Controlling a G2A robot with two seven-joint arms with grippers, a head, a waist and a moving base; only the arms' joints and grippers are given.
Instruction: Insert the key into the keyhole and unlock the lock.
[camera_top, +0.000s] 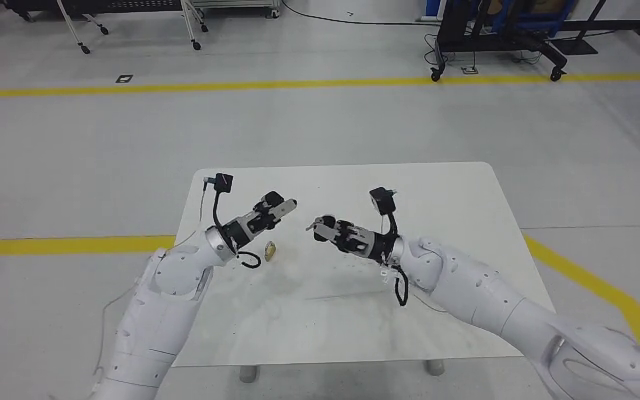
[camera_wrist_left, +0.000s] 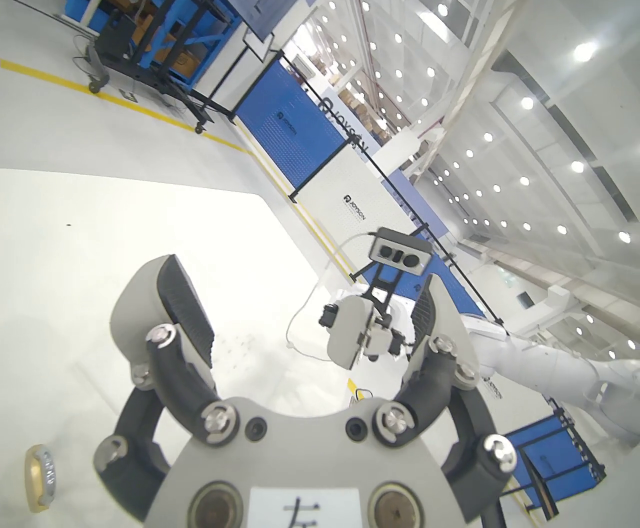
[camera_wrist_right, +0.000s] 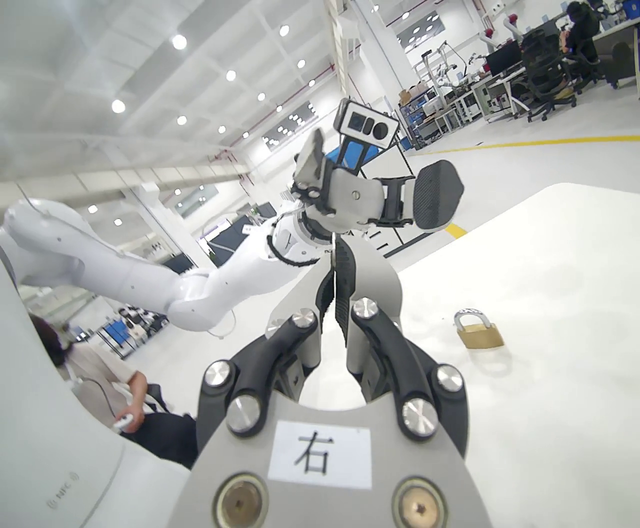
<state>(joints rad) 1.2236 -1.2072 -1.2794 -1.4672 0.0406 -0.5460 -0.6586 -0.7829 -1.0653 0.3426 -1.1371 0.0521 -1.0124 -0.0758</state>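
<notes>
Bench: white rectangular table with rounded corners (camera_top: 450, 200).

Left gripper (camera_top: 283, 205): grey fingers with black ribbed pads, spread wide, nothing between them. Held above the table, near the padlock.

Right gripper (camera_wrist_right: 334, 260): same build, pads pressed nearly together. Tips pointed at the left gripper across a short gap, clear of the table surface.

Small brass padlock with silver shackle (camera_wrist_right: 477, 331): upright on the table, close to the left gripper on the robot's side of its fingertips, touching neither set of fingers. Shackle seated in the body as far as can be seen, so judged locked.

Thin metal key (camera_top: 312, 226): taken to be the small sliver sticking out past the right gripper's tips. Pinched there, in the air, short of the padlock.

Progress, as a judgement: early. Key in hand, apparently. Padlock not yet gripped or lifted. Left to do: secure the padlock with the free gripper, line up blade with keyhole, insert, turn, free the shackle.

Hard to make out:
- Which face of the padlock carries the keyhole: cannot tell.
- Most of the key buried between the pads, so blade orientation unknown.
- Padlock edge-on from the left wrist, little detail.
</notes>
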